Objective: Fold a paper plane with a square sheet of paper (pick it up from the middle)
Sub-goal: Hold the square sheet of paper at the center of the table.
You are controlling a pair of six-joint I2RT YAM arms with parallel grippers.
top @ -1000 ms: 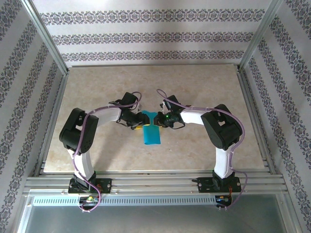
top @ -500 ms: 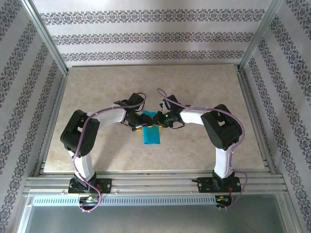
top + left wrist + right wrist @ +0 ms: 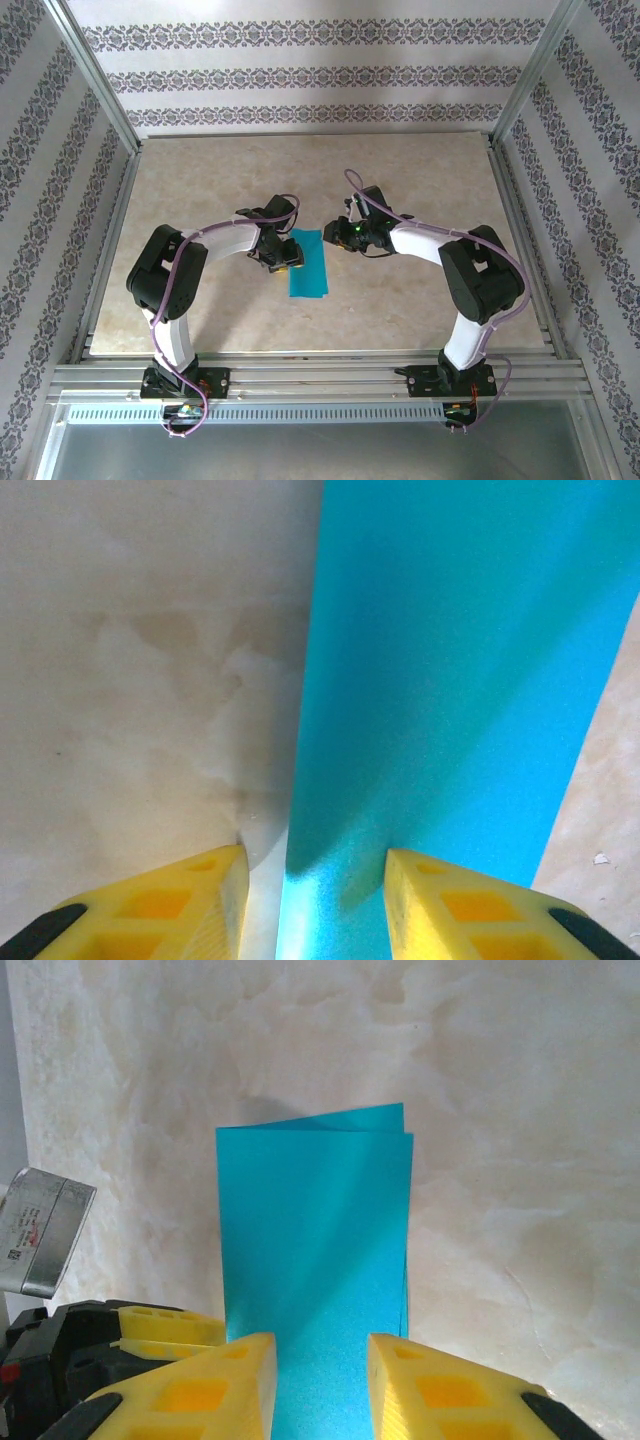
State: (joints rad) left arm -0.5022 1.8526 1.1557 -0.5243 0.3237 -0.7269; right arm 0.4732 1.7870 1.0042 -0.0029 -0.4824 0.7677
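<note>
From where I stand, the square sheet of paper lies folded in half as a narrow teal strip, flat on the tabletop midway between the two arms. The left end effector is low at its left long edge and the right end effector is by its far right corner. Both are released, jaws apart, gripping nothing. My worry is the left one. If it closes or slides where it is, it would likely pinch or drag that edge, skewing the strip or rumpling it. The loose upper layer could also spring up, since nothing is pinning it. The overhead view gives a tidy rectangle and the arms' positions, but little more. The right wrist view shows what it misses: at the far end the two layers do not match, one corner sitting slightly askew, so the fold is not true. The left wrist view alone shows the strip's edge running between its fingers, one over paper, the other over bare marble.
</note>
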